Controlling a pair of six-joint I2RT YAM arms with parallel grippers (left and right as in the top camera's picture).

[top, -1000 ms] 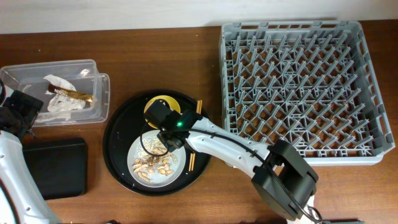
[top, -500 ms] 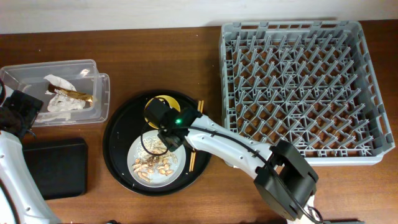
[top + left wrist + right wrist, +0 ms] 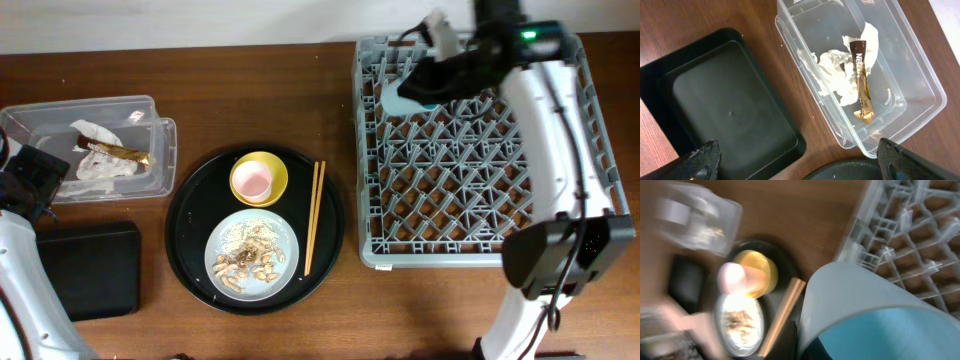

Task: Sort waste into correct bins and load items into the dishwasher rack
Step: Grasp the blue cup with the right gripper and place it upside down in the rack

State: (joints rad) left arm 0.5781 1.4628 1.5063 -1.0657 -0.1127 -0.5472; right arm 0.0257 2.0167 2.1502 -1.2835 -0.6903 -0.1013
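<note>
R gripper [image 3: 428, 78] clamped on blue cup [image 3: 865, 315], held over rack [image 3: 480, 180] at its far-left corner. Pegs sit right under cup, so next move looks like straight down. L gripper [image 3: 800, 167] spread wide, empty, by box [image 3: 905, 85], well apart from rack.

The rack [image 3: 470, 150] is showing grey, its pegs forming a criss-cross grid. The light-blue cup [image 3: 412, 90] is standing out against it. The bowl [image 3: 278, 172] is glowing yellow, the pink cup [image 3: 252, 181] pale rose. Beige-brown scraps [image 3: 245, 262] are speckling the grey-white plate [image 3: 288, 245]. The round tray [image 3: 190, 230] and flat tray [image 3: 725, 100] are showing black. The wrapper [image 3: 860, 85] is showing brown and gold with white lettering, the tissue [image 3: 832, 65] white.
</note>
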